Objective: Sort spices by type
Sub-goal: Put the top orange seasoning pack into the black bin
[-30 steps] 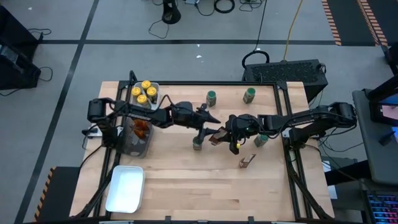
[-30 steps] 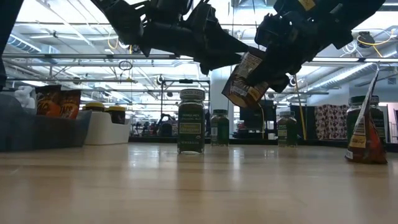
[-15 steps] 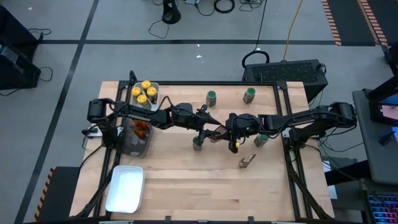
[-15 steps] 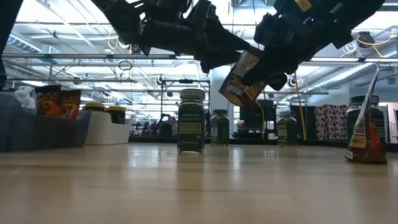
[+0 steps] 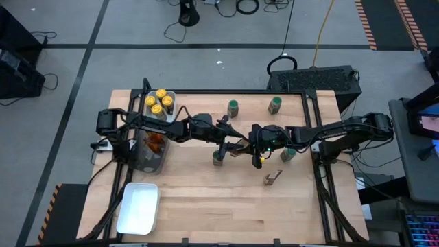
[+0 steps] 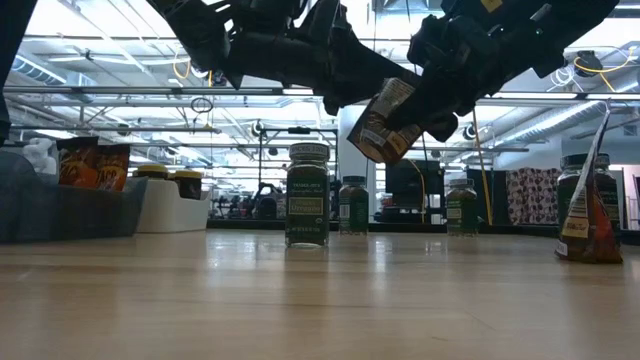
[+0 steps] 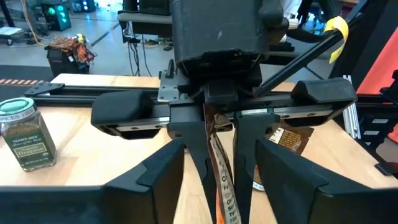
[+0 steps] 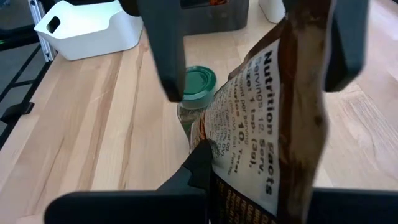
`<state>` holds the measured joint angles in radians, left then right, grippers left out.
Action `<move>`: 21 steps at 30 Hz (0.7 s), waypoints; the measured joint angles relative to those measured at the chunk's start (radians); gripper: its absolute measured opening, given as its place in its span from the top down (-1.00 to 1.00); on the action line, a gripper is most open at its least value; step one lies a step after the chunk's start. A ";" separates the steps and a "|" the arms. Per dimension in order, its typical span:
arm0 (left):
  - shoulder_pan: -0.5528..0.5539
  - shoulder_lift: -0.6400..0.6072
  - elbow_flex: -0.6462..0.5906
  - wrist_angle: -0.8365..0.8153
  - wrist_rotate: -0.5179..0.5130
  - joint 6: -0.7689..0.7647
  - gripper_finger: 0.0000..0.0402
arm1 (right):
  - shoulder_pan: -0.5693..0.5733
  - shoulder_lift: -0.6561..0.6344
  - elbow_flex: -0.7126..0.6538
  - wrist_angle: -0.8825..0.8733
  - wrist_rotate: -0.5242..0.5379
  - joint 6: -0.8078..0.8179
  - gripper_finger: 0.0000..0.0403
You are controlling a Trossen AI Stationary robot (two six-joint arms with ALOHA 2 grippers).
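Midair, just right of frame centre in the high view: small orange-brown foil packet (image 5: pixel 241 147), tilted, well clear of the pale wooden table (image 5: pixel 206 206). Clamped at one end in the right gripper (image 5: pixel 248 145), fingers pressed together on it. Flanked by the left gripper (image 5: pixel 233 143), fingers apart on either side of the packet's other end. Directly below-left, a green-lidded glass jar (image 5: pixel 218 158). Open tabletop toward the lower edge.

Packet (image 8: pixel 261 118) brown, white nutrition print. Jar (image 8: pixel 197 93) under it: green lid. Yellow-lidded jars (image 5: pixel 158 101) in white tray (image 5: pixel 171 97). Pale wood table (image 5: pixel 206 199).
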<state>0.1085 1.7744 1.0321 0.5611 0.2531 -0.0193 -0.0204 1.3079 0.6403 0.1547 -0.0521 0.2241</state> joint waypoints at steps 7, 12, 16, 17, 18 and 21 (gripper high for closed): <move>0.001 0.000 0.000 -0.001 0.000 0.000 0.49 | 0.000 0.000 0.000 0.000 0.000 0.002 0.90; 0.002 0.000 0.000 -0.008 0.001 0.009 0.92 | 0.000 0.000 0.000 0.007 0.000 -0.008 0.86; 0.002 0.000 0.000 -0.031 0.000 0.025 0.97 | 0.000 0.000 0.000 0.009 0.000 -0.024 0.66; 0.002 0.000 -0.001 -0.036 0.000 0.026 0.98 | 0.000 0.000 0.000 0.013 0.000 -0.026 0.60; 0.002 0.001 -0.001 -0.036 0.000 0.026 0.98 | 0.000 0.000 0.000 0.014 0.000 -0.026 0.52; 0.002 0.001 -0.001 -0.030 -0.001 0.026 0.98 | 0.000 0.000 0.000 0.010 0.015 -0.027 0.29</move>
<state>0.1104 1.7756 1.0309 0.5308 0.2523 0.0071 -0.0208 1.3075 0.6403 0.1650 -0.0372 0.1974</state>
